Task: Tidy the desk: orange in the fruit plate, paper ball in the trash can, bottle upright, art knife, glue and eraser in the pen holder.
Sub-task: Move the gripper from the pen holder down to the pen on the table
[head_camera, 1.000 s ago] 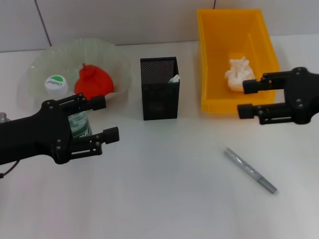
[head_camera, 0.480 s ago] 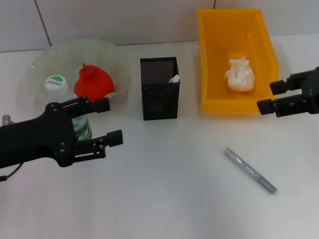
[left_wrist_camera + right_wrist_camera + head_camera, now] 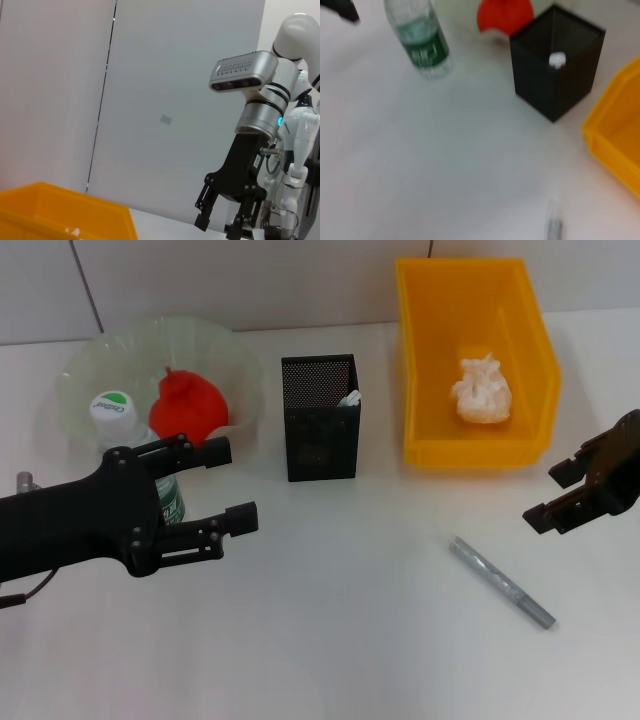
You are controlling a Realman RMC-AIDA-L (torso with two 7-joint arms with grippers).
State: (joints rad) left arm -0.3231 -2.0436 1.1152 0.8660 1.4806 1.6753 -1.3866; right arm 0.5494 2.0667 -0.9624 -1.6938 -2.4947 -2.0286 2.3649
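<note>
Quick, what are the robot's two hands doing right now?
Left gripper: open, holding nothing, beside the bottle.
Right gripper: open, holding nothing, above the art knife.

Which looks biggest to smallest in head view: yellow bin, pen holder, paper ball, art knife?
1. yellow bin
2. pen holder
3. paper ball and art knife: unsure; the knife is longer but far thinner.

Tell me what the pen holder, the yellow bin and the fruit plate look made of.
Pen holder: black metal mesh, probably; fine perforations show on its walls.
Bin: likely moulded plastic, with an even, opaque yellow and smooth walls.
Plate: translucent pale green, glass or clear plastic; I cannot tell which.
</note>
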